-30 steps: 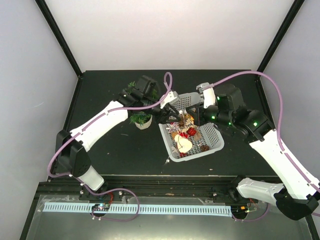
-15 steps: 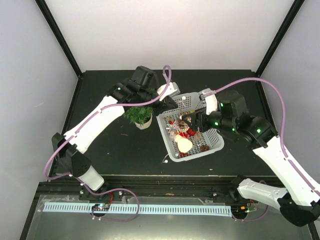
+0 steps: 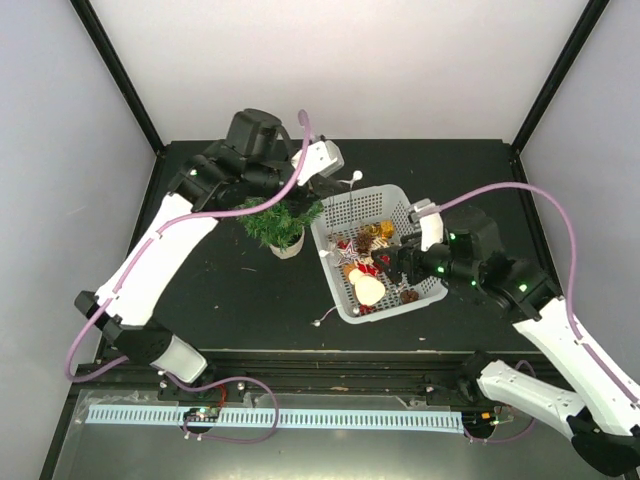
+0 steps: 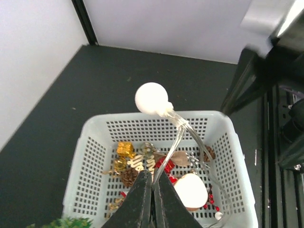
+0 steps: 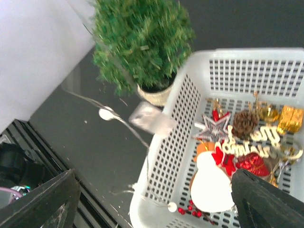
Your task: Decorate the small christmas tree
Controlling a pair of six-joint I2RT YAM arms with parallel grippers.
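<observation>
Counting first: 1 small christmas tree (image 3: 280,220) in 1 white pot (image 5: 154,97), 1 white basket (image 5: 166,156), 1 clear light string (image 4: 178,137), and 2 arms. In the basket I can make out 1 silver star (image 5: 212,128), 1 white snowman shape (image 5: 211,183), 1 gold gift box (image 4: 125,149), 2 pinecones (image 4: 128,176), plus some red and gold bits too jumbled to count. From overhead, 3 bulbs are clear: 1 raised bulb (image 4: 152,98), 1 at the basket's left wall and 1 loose bulb (image 3: 318,322) lying on the black table (image 3: 220,290) near the basket's front corner.

The left arm stretches far across the table, with its wrist bent over behind the tree. The left gripper (image 4: 152,183) is pinched tight on the light string, and the raised bulb hangs in the air above the basket's far rim. The right arm comes in from the right and hovers over the middle of the basket. The right gripper (image 5: 154,178) is spread wide with nothing between its fingers.

The tree stands upright just beside the basket's left wall. Bare table lies to the left of the tree and behind the basket. Dark frame posts mark the back corners, and a rail runs along the near edge.
</observation>
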